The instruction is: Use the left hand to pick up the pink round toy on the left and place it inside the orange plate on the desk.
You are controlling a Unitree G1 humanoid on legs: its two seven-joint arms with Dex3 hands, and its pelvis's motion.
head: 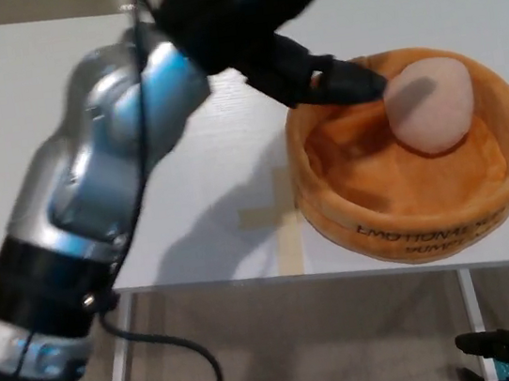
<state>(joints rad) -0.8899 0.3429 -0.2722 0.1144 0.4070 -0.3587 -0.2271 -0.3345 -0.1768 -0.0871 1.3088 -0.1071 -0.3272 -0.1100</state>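
We see the pink round toy (429, 103) lying inside the orange plate (410, 216) on the white worktop (54, 114). Our left hand (253, 11) hangs above the plate's rim, open and empty; our right hand (505, 356) shows low, its grip unclear.

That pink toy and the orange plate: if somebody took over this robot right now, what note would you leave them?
Left hand: raised above the white desk, holding nothing, fingers apart beside the plate's far-left rim.
Right hand: low at the picture's bottom right, below the desk edge; open or shut cannot be told.
Pink round toy: lying inside the orange plate, toward its far side, free of the hand.
Done: pick and place.
Left: probably only bringing the left arm clear.
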